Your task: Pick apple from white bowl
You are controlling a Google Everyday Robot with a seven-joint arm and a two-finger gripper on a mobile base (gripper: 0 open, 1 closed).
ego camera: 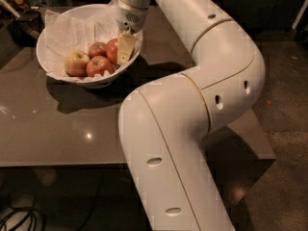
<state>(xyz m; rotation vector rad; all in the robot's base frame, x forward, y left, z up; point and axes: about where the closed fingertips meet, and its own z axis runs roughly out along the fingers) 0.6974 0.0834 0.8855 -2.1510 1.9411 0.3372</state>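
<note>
The white bowl point(53, 69), wide and lined with crumpled white paper, stands on the grey table at the upper left. Several apples lie in its front half. The bright red apple point(112, 49) is the rightmost one and is partly hidden by my gripper. A yellow-green blushed apple point(76, 63) and two duller red apples point(99, 66) point(97, 48) lie to its left. My gripper point(122, 52) reaches down into the bowl from above, right against the bright red apple at the bowl's right rim.
My large white arm point(192, 95) bends over the table's right half and its front edge. The grey table point(57, 129) has its front edge low in the view. Dark objects point(21, 13) stand at the far left. Cables point(17, 218) lie on the floor.
</note>
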